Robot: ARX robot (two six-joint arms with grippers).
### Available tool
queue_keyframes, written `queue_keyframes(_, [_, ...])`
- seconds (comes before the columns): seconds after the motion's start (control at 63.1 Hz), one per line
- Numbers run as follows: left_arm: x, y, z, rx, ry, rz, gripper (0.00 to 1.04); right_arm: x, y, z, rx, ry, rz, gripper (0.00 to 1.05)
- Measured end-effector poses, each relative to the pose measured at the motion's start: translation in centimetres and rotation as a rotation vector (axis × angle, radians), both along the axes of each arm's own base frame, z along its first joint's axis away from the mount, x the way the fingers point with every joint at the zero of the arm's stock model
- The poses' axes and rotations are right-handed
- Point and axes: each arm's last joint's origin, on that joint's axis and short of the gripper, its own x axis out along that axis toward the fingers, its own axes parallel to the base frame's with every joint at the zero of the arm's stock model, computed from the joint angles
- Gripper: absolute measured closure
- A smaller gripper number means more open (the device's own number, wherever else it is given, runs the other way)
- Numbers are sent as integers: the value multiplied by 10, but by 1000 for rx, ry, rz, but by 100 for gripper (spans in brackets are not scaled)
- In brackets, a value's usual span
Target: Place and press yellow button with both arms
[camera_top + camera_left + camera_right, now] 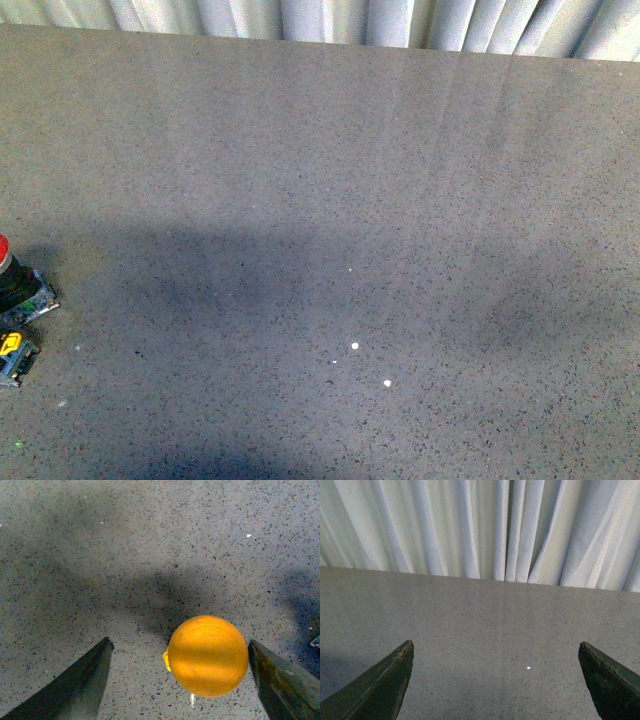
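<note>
In the left wrist view I look straight down on the yellow button (207, 656), a domed orange-yellow cap resting on the speckled grey table (100, 570). My left gripper (178, 641) is open and straddles it. The cap sits close to one dark finger (280, 680) and well apart from the other; whether it touches the near one I cannot tell. The button's base is hidden under the cap. My right gripper (496, 644) is open above bare table with nothing between its fingers. Neither arm nor the yellow button shows in the front view.
At the front view's far left edge stand a red-capped button (12, 280) on a black body and a tiny blue part with a yellow bit (12, 352). White specks (355, 346) lie mid-table. A pale curtain (480, 525) hangs behind the table's far edge.
</note>
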Motion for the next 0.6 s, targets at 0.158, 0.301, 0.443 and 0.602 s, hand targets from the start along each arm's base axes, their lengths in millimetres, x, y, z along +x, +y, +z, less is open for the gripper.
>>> queue_keyframes(0.158, [1,-2,0,4,1,-5,52,0,0,0,0,0,0,9])
queue_keyframes(0.301, [2,-4,0,5,2,-10,71,0,0,0,0,0,0,9])
queue_keyframes(0.443, [-1,-3,6,3,-5,-5,72,0,0,0,0,0,0,9])
queue_keyframes(0.602, [-8,-2,28,15,-45,6,72,0,0,0,0,0,0,9])
